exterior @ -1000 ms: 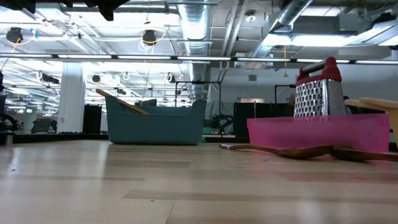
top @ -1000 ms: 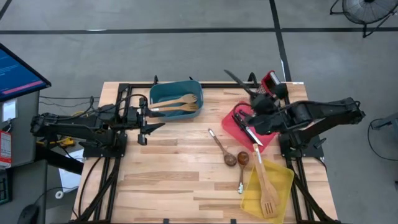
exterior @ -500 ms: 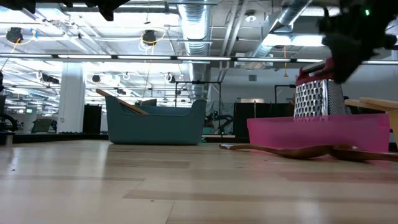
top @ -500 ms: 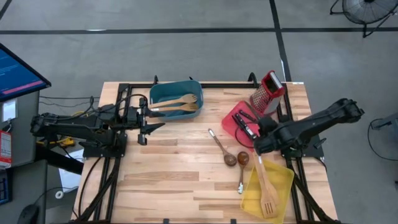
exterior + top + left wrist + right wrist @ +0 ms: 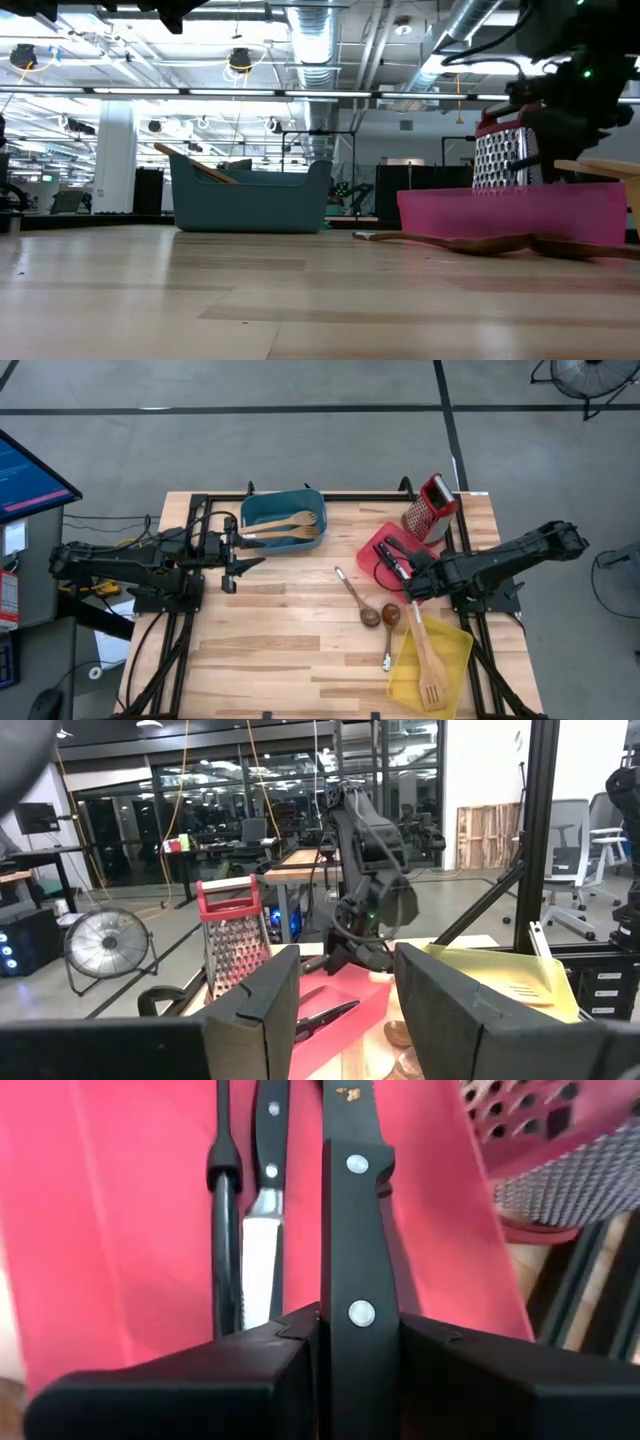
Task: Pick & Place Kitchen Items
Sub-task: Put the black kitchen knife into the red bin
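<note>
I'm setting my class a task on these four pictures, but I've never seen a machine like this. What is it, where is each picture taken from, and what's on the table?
It is a robot with two dark arms at a wooden table, each ending in two fingers.

One picture looks straight down from above, one looks level along the table top, and two come from cameras on the arms' wrists.

The left gripper waits with its fingers open beside the teal bin, which holds pale wooden utensils. The right gripper is at the red bin, its fingers shut on a black-handled knife; other knives lie in that bin.

A steel grater stands behind the red bin. Two brown spoons lie on the bare table, and a wooden slotted turner lies in the yellow bin.
</note>
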### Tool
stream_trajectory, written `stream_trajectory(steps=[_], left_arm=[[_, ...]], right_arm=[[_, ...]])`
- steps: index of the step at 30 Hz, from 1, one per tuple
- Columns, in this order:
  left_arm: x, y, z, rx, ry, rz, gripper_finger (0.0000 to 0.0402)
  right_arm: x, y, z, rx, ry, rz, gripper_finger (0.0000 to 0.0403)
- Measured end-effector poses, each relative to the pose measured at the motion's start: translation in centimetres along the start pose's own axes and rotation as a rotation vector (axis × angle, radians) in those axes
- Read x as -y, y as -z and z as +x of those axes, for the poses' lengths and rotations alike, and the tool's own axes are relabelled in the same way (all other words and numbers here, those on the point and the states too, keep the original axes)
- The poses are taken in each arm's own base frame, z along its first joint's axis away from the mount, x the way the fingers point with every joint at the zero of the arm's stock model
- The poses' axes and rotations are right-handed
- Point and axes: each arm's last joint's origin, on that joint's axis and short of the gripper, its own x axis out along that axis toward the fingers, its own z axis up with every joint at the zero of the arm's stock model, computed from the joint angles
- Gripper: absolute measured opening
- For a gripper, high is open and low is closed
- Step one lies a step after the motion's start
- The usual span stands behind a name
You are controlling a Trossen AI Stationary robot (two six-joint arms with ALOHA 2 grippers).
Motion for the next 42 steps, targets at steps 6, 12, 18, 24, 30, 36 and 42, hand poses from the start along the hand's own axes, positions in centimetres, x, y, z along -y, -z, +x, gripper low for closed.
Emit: stream_trajectory(steps=[6, 12, 18, 24, 30, 36, 42], left_arm=[[0.0, 0.0, 0.0, -0.001, 0.001, 0.000, 0.0144], [0.0, 0.0, 0.0, -0.001, 0.001, 0.000, 0.0144], [0.0, 0.0, 0.0, -0.001, 0.001, 0.000, 0.0144], [0.0, 0.0, 0.0, -0.001, 0.005, 0.000, 0.0144], [0.0, 0.0, 0.0, -0.001, 0.004, 0.000, 0.0144], [0.0, 0.0, 0.0, -0.001, 0.004, 0.000, 0.0144], [0.0, 0.1, 0.1, -0.004, 0.000, 0.001, 0.0145]], right_arm=[[0.5, -0.3, 1.5, -0.061, -0.055, -0.008, 0.0068], [1.1, -0.6, 2.3, -0.065, -0.071, 0.025, 0.0068], [0.8, -1.3, 3.0, -0.089, -0.093, -0.006, 0.0068], [0.4, -1.8, 3.7, -0.091, -0.107, -0.020, 0.0070], [0.8, -1.6, 4.2, -0.099, -0.093, -0.015, 0.0073], [0.9, -0.6, 5.6, -0.121, -0.110, -0.002, 0.0074], [0.9, -0.8, 5.7, -0.107, -0.109, 0.009, 0.0075]])
